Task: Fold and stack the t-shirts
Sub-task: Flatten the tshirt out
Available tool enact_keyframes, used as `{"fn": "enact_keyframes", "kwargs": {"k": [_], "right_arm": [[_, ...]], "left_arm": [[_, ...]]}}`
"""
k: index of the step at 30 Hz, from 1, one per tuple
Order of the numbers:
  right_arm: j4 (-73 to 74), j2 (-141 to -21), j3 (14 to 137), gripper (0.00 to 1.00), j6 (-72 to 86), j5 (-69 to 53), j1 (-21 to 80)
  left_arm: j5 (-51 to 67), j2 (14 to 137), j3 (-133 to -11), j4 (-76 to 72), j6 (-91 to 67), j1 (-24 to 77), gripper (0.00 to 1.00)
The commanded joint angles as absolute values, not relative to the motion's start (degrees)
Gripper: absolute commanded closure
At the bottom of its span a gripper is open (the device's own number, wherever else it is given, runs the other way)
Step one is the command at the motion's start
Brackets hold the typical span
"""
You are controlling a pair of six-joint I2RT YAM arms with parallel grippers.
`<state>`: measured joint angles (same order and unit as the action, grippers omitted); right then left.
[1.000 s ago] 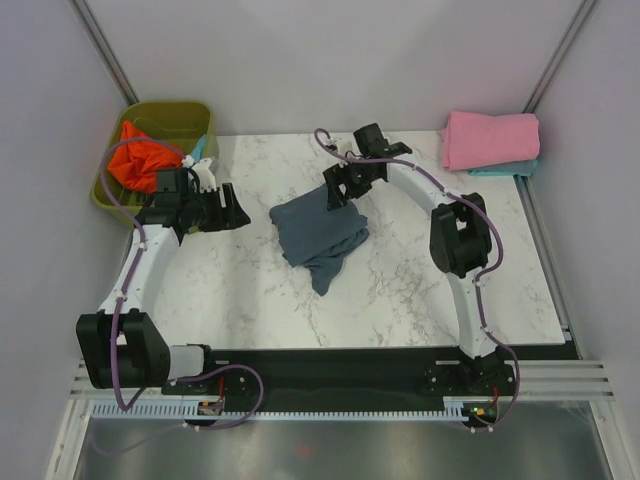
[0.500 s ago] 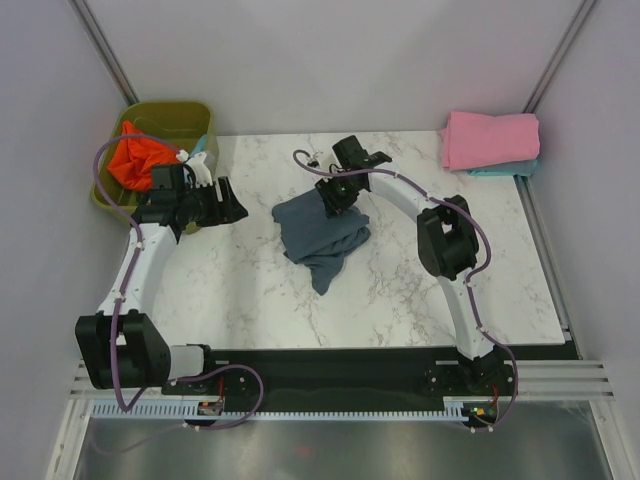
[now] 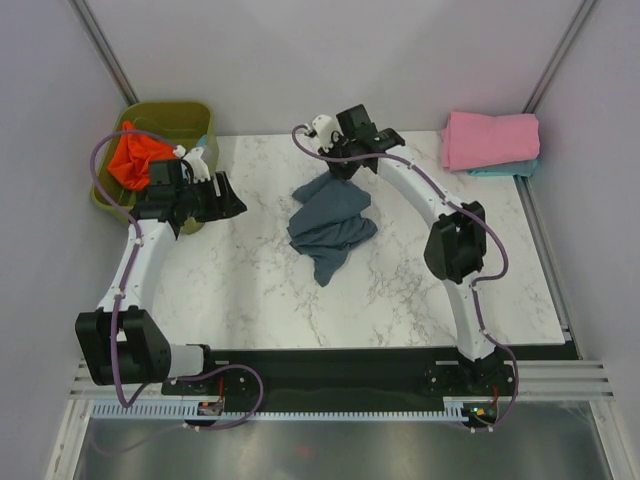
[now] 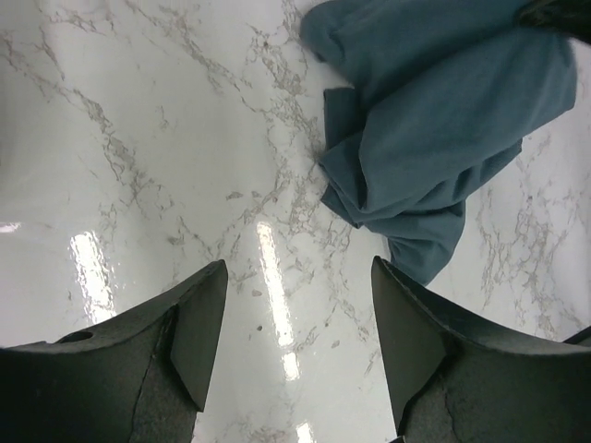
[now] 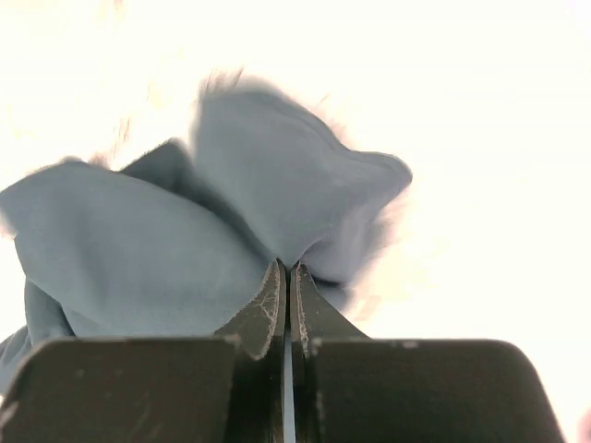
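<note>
A crumpled slate blue-grey t-shirt [image 3: 331,224] lies mid-table, its far edge lifted. My right gripper [image 3: 338,172] is shut on that far edge; in the right wrist view the cloth [image 5: 231,221] bunches at the pinched fingertips [image 5: 277,277]. My left gripper [image 3: 232,203] hovers open over bare marble to the left of the shirt, which fills the upper right of the left wrist view [image 4: 443,120]. A folded pink t-shirt [image 3: 491,139] lies on a teal one [image 3: 505,169] at the back right. An orange-red t-shirt [image 3: 134,158] sits in the bin.
The olive-green bin [image 3: 170,118] stands off the table's back left corner. The marble tabletop [image 3: 250,290] ends at a black strip near the arm bases. Grey walls close in on both sides and behind.
My right gripper closed on the blue-grey shirt's far edge and pulled it up and back. The shirt shifted slightly right. The left arm barely moved.
</note>
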<state>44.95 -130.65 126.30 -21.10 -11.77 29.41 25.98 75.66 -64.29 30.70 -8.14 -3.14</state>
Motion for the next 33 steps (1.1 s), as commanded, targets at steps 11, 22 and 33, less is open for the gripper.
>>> {"fn": "enact_keyframes", "kwargs": {"k": [11, 22, 33], "right_arm": [[26.72, -101.78, 132.63, 1.0, -25.58, -4.13, 28.74], [25.92, -92.57, 101.37, 1.0, -25.42, 1.52, 24.88], [36.21, -89.03, 96.49, 1.0, -15.76, -40.93, 27.16]], "left_arm": [[29.44, 83.4, -73.3, 28.48, -7.82, 4.12, 0.3], [30.5, 86.57, -76.11, 28.39, -8.44, 7.73, 0.3], [28.65, 90.61, -81.55, 28.48, -8.17, 7.73, 0.3]]}}
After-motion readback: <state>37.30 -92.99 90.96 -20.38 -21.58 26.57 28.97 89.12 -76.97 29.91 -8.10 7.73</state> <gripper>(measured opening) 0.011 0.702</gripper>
